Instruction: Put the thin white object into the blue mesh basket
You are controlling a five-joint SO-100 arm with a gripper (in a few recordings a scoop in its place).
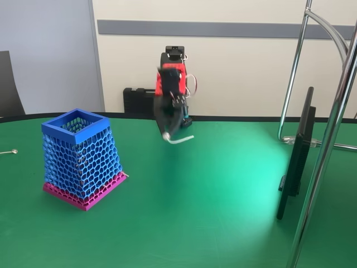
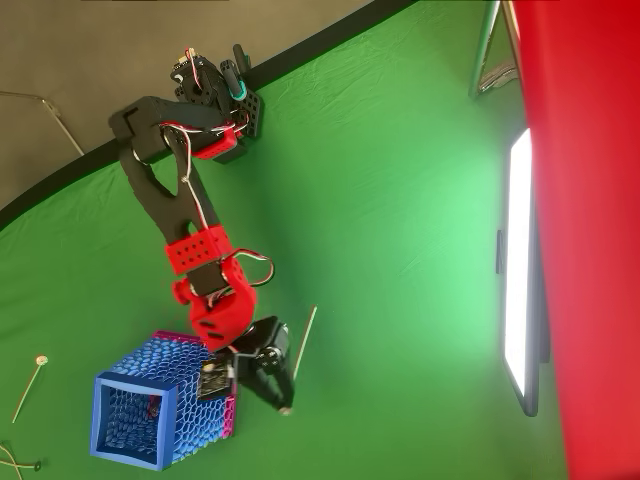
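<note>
The thin white object (image 1: 181, 139) sticks out sideways from the tip of my gripper (image 1: 167, 134), above the green table and clear of it. In the overhead view the thin white object (image 2: 303, 340) dips, then runs right from the gripper (image 2: 280, 398), whose fingers are shut on its left end. The blue mesh basket (image 1: 75, 124), with its thick square rim and pink base, stands on the table to the left of the gripper. From above, the basket (image 2: 128, 445) lies just left of the gripper, something small and reddish showing in its opening.
A straighter thin stick with a round tip (image 2: 28, 388) lies at the table's far left (image 1: 8, 151). An upright black screen (image 1: 295, 156) and a chrome stand (image 1: 329, 128) occupy the right side. A black case (image 1: 136, 100) sits behind the table.
</note>
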